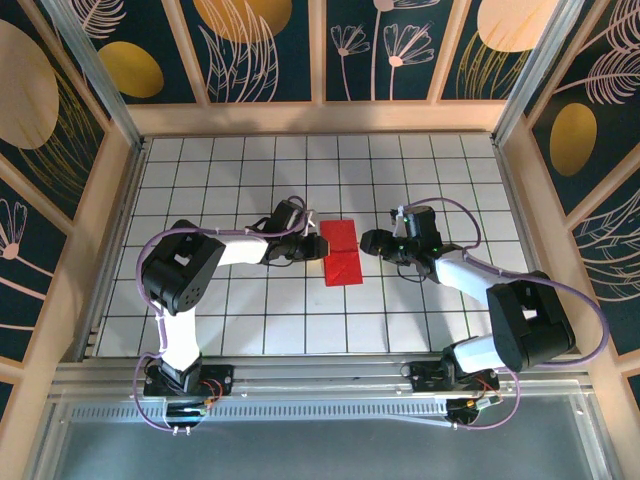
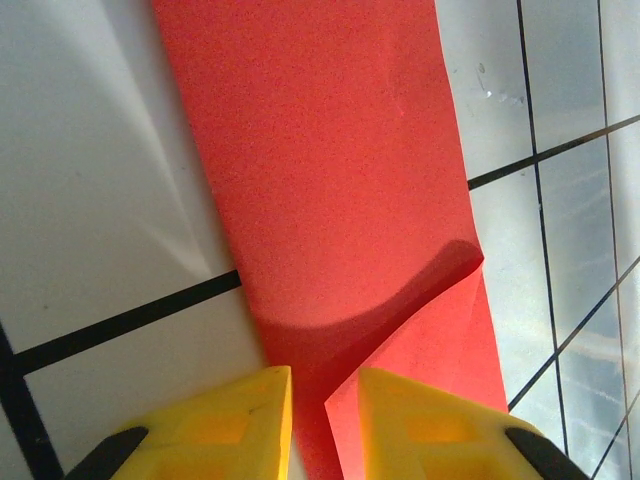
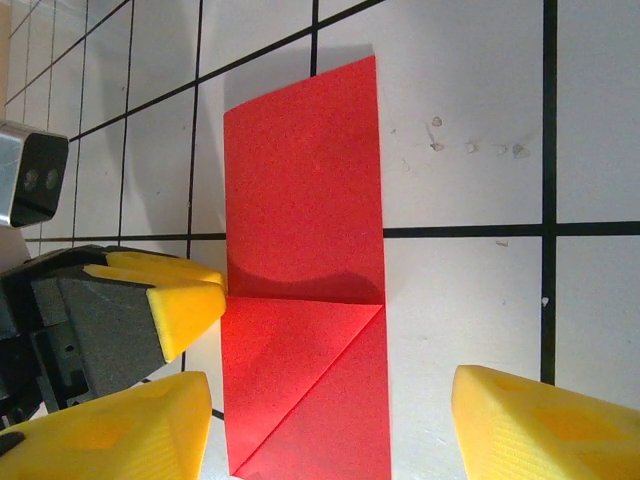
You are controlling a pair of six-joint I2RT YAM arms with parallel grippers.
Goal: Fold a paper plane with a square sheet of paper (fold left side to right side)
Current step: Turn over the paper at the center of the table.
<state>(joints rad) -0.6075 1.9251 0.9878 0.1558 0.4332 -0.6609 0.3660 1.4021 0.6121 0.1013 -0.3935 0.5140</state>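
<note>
The square sheet of paper [image 1: 342,262] lies flat mid-table as a narrow red strip, folded in half. One end carries a triangular flap [image 3: 285,360] folded across it, with a diagonal crease. My left gripper [image 1: 310,247] sits at the strip's left edge. Its yellow fingers [image 2: 255,425] stand a narrow gap apart over the flap's edge, gripping nothing. In the right wrist view the same left gripper [image 3: 215,285] touches the strip's side. My right gripper [image 1: 372,242] hovers just right of the paper, wide open [image 3: 330,430], with the strip lying between its fingers' line of sight.
White grid-tiled table [image 1: 240,180] with wooden walls round it. Free tiles lie on all sides of the paper. The arm bases [image 1: 185,380] stand at the near edge.
</note>
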